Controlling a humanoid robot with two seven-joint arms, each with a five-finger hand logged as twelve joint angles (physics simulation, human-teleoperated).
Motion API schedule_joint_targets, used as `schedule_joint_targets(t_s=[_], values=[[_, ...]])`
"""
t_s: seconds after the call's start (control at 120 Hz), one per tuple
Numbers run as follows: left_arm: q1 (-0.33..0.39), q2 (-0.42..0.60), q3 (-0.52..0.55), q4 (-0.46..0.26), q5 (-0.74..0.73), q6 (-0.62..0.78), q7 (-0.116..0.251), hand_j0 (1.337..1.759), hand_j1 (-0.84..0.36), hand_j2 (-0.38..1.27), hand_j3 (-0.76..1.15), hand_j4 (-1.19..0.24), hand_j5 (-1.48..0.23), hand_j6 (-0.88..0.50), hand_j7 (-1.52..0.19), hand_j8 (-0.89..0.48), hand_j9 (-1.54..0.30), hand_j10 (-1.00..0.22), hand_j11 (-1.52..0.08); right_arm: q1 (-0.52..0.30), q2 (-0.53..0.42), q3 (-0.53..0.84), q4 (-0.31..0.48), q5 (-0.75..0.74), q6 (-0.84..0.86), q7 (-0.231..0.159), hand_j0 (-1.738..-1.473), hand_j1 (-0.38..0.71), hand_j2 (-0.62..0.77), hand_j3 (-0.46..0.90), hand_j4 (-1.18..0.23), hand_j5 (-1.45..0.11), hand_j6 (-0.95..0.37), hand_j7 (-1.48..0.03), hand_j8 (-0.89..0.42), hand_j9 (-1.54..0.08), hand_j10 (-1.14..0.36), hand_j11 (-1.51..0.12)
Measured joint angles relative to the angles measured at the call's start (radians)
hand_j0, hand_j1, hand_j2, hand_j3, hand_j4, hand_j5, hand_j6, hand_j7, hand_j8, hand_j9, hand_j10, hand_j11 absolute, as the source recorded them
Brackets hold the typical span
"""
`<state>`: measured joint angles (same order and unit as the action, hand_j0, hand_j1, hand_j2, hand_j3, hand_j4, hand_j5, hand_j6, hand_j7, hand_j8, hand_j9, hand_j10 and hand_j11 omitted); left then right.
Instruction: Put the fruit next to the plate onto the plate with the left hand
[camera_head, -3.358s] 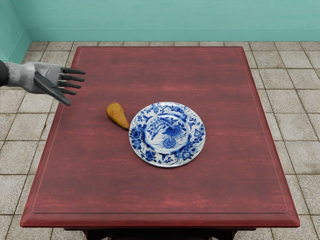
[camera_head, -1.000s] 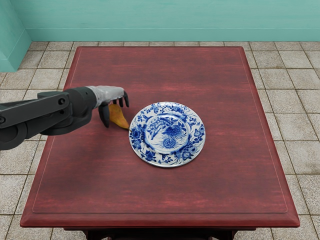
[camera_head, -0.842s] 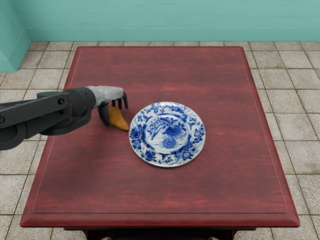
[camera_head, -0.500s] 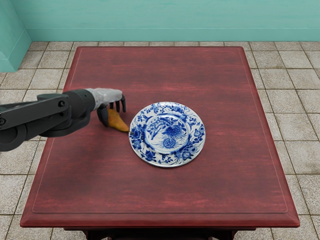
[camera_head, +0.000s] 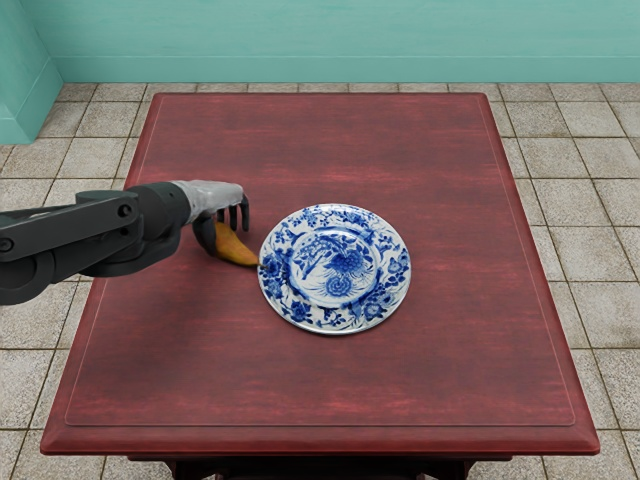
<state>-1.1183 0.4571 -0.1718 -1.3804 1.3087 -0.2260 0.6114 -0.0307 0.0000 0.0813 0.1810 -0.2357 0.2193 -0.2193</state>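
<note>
I see the pear (camera_head: 238, 251) lying on the surface (camera_head: 330, 140) just left of the plate (camera_head: 300, 313), not on it. It is a dull yellow-brown with a smooth, matte skin. Its narrow end tapers down and to the right toward the plate's rim. From here I cannot tell whether that tip touches the rim or stops just short.

My left hand (camera_head: 220, 205) is closed on the pear's broad end. The dark fingers (camera_head: 243, 212) curl down over the far side and the thumb (camera_head: 206, 235) presses in from the left. The back of the hand is pale grey metal. The forearm (camera_head: 90, 235) behind it is a thick black shell that runs out of the left edge of the view.

The plate is round glazed porcelain, white with dense blue floral patterning and a bird-like motif in its well. The surface is dark red wood with a streaky grain, a raised lip and rounded corners. Its front legs are cut off at the bottom.

The hand covers the pear's upper half, so the fruit's full outline and the contact under the palm are hidden from me.
</note>
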Motion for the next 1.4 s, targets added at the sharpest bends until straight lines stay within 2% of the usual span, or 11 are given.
schedule_joint_targets(t_s=[0.217,0.25,0.258,0.267,0.592,0.825,0.842,0.883,0.925,1.042,1.4], values=[[0.012,0.000,-0.002,0.000,0.006,0.002,0.001,1.644,-0.35,0.16,0.00,-0.62,-0.79,-0.45,-0.82,-0.41,-0.84,-0.59,-0.83,0.000,0.000,0.000,0.000,0.000,0.000,0.000,-1.658,-0.32,0.00,0.00,-0.02,-0.03,-0.02,-0.03,-0.02,-0.03,-0.02,-0.03],[0.012,0.000,-0.002,0.000,0.005,0.000,0.002,1.641,-0.39,0.20,0.00,-0.62,-0.82,-0.42,-0.85,-0.38,-0.86,-0.60,-0.85,0.000,0.000,0.000,0.000,0.000,0.000,0.000,-1.658,-0.32,0.00,0.00,-0.02,-0.03,-0.02,-0.03,-0.02,-0.03,-0.02,-0.03],[0.012,0.000,-0.002,0.000,0.005,0.000,0.002,1.641,-0.40,0.29,0.00,-0.62,-0.82,-0.41,-0.85,-0.37,-0.86,-0.60,-0.86,0.000,0.000,0.000,0.000,0.000,0.000,0.000,-1.658,-0.32,0.00,0.00,-0.02,-0.03,-0.02,-0.03,-0.02,-0.03,-0.02,-0.03],[0.012,0.000,-0.002,0.000,0.004,0.001,0.002,1.641,-0.39,0.31,0.00,-0.62,-0.83,-0.41,-0.85,-0.38,-0.87,-0.60,-0.86,0.000,0.000,0.000,0.000,0.000,0.000,0.000,-1.658,-0.32,0.00,0.00,-0.02,-0.03,-0.02,-0.03,-0.02,-0.03,-0.02,-0.03],[0.009,-0.001,-0.003,0.007,-0.008,0.002,-0.001,1.651,-0.29,0.41,0.00,-0.70,-0.89,-0.54,-0.90,-0.49,-0.93,-0.68,-0.93,0.000,0.000,0.000,0.000,0.000,0.000,0.000,-1.658,-0.32,0.00,0.00,-0.02,-0.03,-0.02,-0.03,-0.02,-0.03,-0.02,-0.03],[-0.039,0.003,-0.063,0.029,-0.075,0.001,-0.001,1.655,-0.34,0.48,0.00,-0.70,-0.92,-0.52,-0.92,-0.47,-0.93,-0.70,-0.93,0.000,0.000,0.000,0.000,0.000,0.000,0.000,-1.658,-0.32,0.00,0.00,-0.02,-0.03,-0.02,-0.03,-0.02,-0.03,-0.02,-0.03],[-0.051,0.004,-0.067,0.030,-0.086,0.002,-0.001,1.655,-0.34,0.48,0.00,-0.70,-0.92,-0.53,-0.91,-0.51,-0.93,-0.70,-0.93,0.000,0.000,0.000,0.000,0.000,0.000,0.000,-1.658,-0.32,0.00,0.00,-0.02,-0.03,-0.02,-0.03,-0.02,-0.03,-0.02,-0.03],[-0.073,0.007,-0.078,0.033,-0.117,0.001,-0.001,1.656,-0.35,0.51,0.00,-0.70,-0.92,-0.56,-0.92,-0.48,-0.93,-0.70,-0.93,0.000,0.000,0.000,0.000,0.000,0.000,0.000,-1.658,-0.32,0.00,0.00,-0.02,-0.03,-0.02,-0.03,-0.02,-0.03,-0.02,-0.03],[-0.095,0.011,-0.086,0.035,-0.151,0.000,-0.001,1.656,-0.37,0.47,0.00,-0.70,-0.92,-0.58,-0.92,-0.50,-0.92,-0.70,-0.92,0.000,0.000,0.000,0.000,0.000,0.000,0.000,-1.658,-0.32,0.00,0.00,-0.02,-0.03,-0.02,-0.03,-0.02,-0.03,-0.02,-0.03],[-0.119,0.006,-0.097,0.038,-0.226,-0.003,-0.001,1.657,-0.38,0.50,0.00,-0.70,-0.92,-0.63,-0.92,-0.50,-0.92,-0.70,-0.92,0.000,0.000,0.000,0.000,0.001,0.000,0.000,-1.658,-0.32,0.00,0.00,-0.02,-0.03,-0.02,-0.03,-0.02,-0.03,-0.02,-0.03],[-0.120,-0.005,-0.103,0.039,-0.290,-0.008,0.000,1.658,-0.40,0.51,0.00,-0.70,-0.92,-0.68,-0.92,-0.50,-0.91,-0.70,-0.92,0.000,0.000,0.000,0.000,0.000,0.000,0.000,-1.658,-0.32,0.00,0.00,-0.02,-0.03,-0.02,-0.03,-0.02,-0.03,-0.02,-0.03]])
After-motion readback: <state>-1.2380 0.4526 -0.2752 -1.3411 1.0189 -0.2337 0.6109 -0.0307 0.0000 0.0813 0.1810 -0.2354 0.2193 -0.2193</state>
